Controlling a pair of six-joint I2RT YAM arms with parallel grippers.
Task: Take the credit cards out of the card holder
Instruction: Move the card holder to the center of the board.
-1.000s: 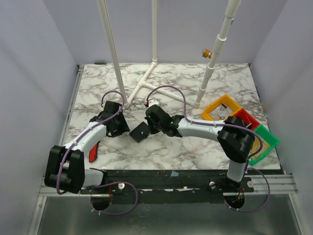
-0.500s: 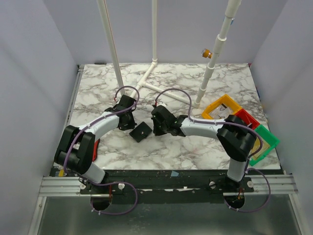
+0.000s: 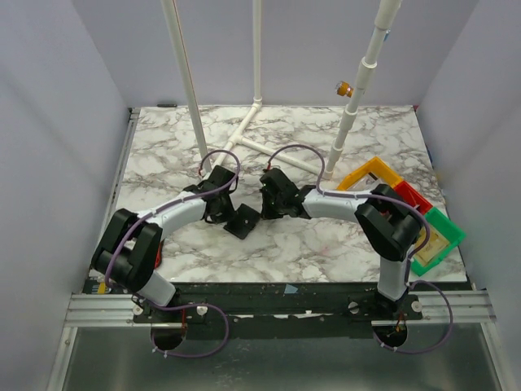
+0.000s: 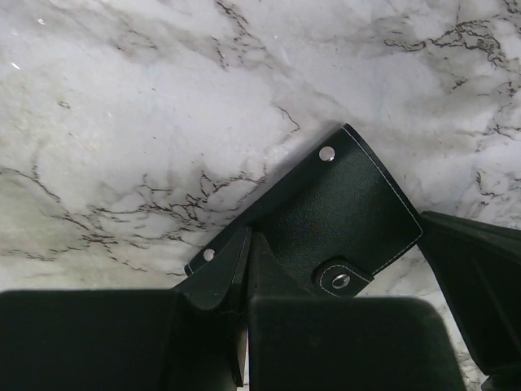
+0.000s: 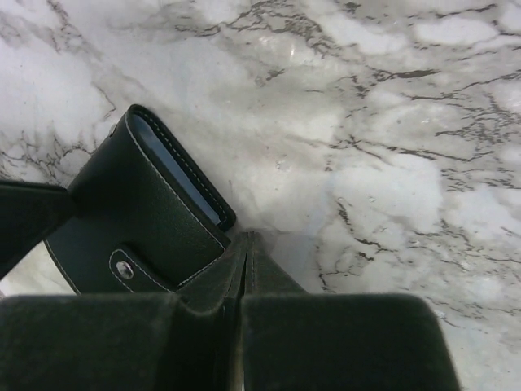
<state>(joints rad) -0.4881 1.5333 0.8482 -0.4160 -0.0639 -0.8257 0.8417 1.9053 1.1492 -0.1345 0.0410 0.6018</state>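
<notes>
The card holder (image 3: 242, 220) is hemmed in on two sides: the left jaws, shut, sit at its left edge and the right jaws, shut, at its right corner, with both arms lying low across the table (image 3: 163, 155). Bare marble lies open on its near side and far left. Behind stands the white pipe frame (image 3: 241, 130) with its uprights; the yellow bin (image 3: 356, 172), red bin (image 3: 411, 195) and green bin (image 3: 448, 221) crowd the right edge

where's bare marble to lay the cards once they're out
Free: the near strip of the marble table, in front of the card holder, between the arms; also the back-left corner beside the white pipe frame. Crowded: the centre, where the left gripper and right gripper meet the holder, and the bins at right.
</notes>
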